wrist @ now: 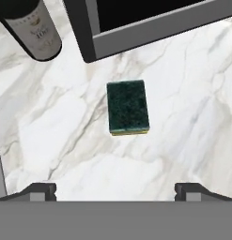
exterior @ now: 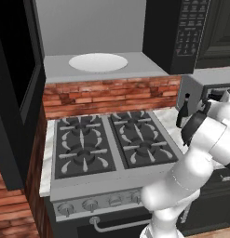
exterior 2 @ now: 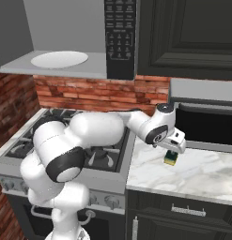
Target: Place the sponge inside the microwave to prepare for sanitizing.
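Note:
The sponge (wrist: 128,107) lies flat on the marble counter (wrist: 192,117), dark green side up with a thin yellow edge showing. In the hand view my gripper (wrist: 116,191) hangs straight above it, open, the two fingertips (wrist: 40,191) spread far wider than the sponge and apart from it. From the right base view the gripper (exterior 2: 172,152) hovers just over the sponge (exterior 2: 171,159), right of the stove. The microwave (exterior: 172,37) hangs above the stove with its door swung open to the left, showing the grey cavity and white round plate (exterior: 98,62); the same plate (exterior 2: 58,59) shows from the right.
A dark bottle (wrist: 35,28) stands on the counter near the sponge, next to a silver-grey box with a dark window (wrist: 150,23). The bottle (exterior: 183,111) sits right of the gas stove (exterior: 111,144). Dark cabinets (exterior 2: 188,37) hang above the counter.

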Motion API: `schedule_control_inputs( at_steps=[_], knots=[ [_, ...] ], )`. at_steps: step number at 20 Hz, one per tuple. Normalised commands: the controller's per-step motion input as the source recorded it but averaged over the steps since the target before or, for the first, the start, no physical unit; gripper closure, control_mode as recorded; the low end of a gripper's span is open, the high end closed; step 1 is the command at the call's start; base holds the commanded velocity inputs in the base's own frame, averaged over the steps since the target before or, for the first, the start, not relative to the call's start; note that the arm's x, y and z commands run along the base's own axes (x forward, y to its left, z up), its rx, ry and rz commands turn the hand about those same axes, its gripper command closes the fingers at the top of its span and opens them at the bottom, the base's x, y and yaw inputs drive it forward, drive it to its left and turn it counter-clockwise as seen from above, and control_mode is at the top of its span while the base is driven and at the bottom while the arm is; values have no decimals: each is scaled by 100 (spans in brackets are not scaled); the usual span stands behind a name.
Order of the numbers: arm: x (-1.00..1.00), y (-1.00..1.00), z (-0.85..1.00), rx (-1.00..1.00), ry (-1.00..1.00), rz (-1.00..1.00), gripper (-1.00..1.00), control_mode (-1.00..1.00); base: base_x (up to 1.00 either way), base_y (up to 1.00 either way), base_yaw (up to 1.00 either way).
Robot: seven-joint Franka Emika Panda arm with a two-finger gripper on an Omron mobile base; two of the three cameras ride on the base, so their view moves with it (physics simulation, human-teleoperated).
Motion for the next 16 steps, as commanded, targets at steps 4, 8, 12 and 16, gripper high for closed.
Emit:
schedule_control_inputs(
  at_steps=[4,8,12,16],
  knots=[
    [34,-20,-18,0,0,5,-100,-100,0,0,0],
    [31,-28,-21,0,0,6,-100,-100,0,0,0],
    [19,-32,-17,0,0,8,-100,-100,0,0,0],
    [19,-22,-16,0,0,7,-100,-100,0,0,0]
  ],
)
